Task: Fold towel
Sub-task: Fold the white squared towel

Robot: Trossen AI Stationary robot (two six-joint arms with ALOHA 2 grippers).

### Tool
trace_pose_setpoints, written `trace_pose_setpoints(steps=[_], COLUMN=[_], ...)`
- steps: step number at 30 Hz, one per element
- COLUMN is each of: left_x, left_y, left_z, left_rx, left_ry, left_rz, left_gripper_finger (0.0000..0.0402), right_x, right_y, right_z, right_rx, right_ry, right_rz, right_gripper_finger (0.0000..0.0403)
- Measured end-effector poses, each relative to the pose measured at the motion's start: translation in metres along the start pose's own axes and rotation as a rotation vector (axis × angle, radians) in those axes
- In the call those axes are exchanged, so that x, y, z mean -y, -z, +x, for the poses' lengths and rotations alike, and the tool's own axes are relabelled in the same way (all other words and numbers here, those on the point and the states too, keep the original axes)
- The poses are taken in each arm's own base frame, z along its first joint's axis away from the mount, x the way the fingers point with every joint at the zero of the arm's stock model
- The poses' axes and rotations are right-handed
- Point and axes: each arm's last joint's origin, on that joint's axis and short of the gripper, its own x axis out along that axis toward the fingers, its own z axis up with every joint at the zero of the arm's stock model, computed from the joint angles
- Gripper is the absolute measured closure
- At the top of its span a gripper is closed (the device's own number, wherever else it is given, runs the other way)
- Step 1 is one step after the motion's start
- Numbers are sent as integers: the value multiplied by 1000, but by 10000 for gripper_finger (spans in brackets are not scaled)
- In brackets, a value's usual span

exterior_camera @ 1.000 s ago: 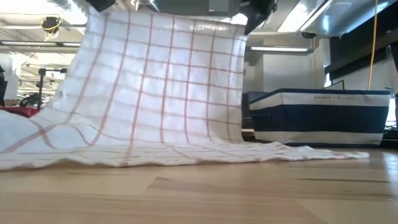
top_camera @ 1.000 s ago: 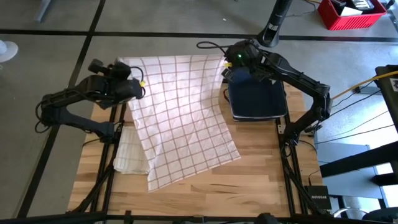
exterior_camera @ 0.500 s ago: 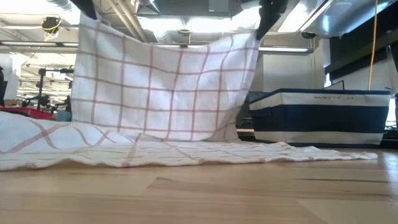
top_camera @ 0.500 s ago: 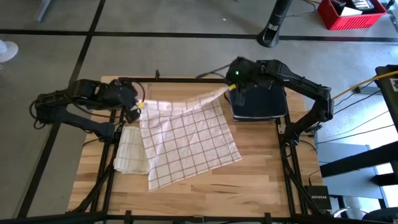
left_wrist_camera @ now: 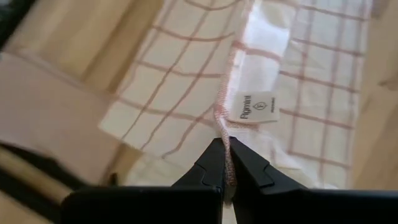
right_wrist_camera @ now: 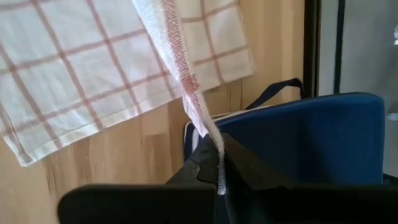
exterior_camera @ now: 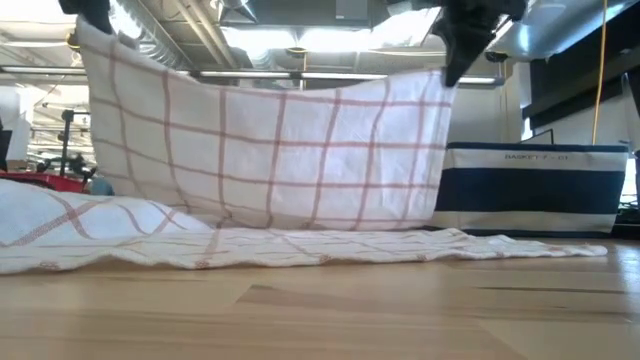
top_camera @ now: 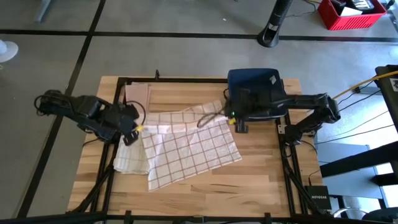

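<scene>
A white towel with red checks (top_camera: 189,149) lies with its near part flat on the wooden table, and its far edge is held up between both grippers. In the low view the raised part (exterior_camera: 270,150) hangs like a curtain. My left gripper (top_camera: 133,128) is shut on the towel's left upper corner. My right gripper (top_camera: 234,119) is shut on its right upper corner, next to the navy basket (top_camera: 255,93). The left wrist view shows a small label (left_wrist_camera: 255,109) sewn near the held hem. My left gripper pinches the towel's hemmed edge (left_wrist_camera: 222,138) at its left corner between the two fingers. The cloth hangs below it (exterior_camera: 100,60), sagging slightly toward the other gripper. My right gripper pinches the hemmed edge (right_wrist_camera: 208,138) at the right corner between both fingers. The cloth runs down from it onto the table.
A second, folded checked towel (top_camera: 130,155) lies at the left, beside the held one. A beige cloth (top_camera: 137,93) lies near the far left corner. The navy basket (exterior_camera: 530,190) stands at the far right, close behind my right gripper. Bare wood (top_camera: 205,193) shows along the near edge.
Both grippers have come down and moved toward the table's near edge, still shut on the towel's corners. The raised far edge has travelled with them and now hangs lower, over the near part, which has stayed flat on the table.
</scene>
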Motion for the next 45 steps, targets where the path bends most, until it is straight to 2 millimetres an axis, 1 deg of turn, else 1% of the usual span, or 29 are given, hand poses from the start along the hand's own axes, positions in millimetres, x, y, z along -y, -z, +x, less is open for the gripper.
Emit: trace_pose_setpoints(steps=[3,8,11,14,19,26,28,31,35,41,45], left_x=[15,38,46,49,55,65,67,69,67,60,60], left_y=[6,19,30,42,57,74,80,91,103,111,114], left_z=[11,26,34,42,59,93,102,115,126,137,143], left_rx=[20,30,16,-18,-33,-3,-13,-64,-98,-108,-98], left_ry=[71,218,247,238,253,341,389,441,452,411,438], left_rz=[-18,-25,-19,-23,-29,-48,-53,-79,-79,-102,-136], left_gripper_finger=[400,400,400,400,400,400,400,400,400,400,395], right_x=[-16,-42,-57,-72,-96,-119,-127,-139,-149,-152,-152], right_y=[5,9,12,16,24,43,50,62,72,74,80], right_z=[2,0,-1,4,22,56,64,73,82,93,97], right_rx=[-13,0,16,24,46,45,36,-7,-2,24,-2], right_ry=[32,75,83,72,56,43,17,-79,-113,-139,-130], right_rz=[-25,-67,-87,-87,-109,-82,-72,-67,-58,-21,-31], right_gripper_finger=[396,396,396,396,396,396,396,394,389,385,385])
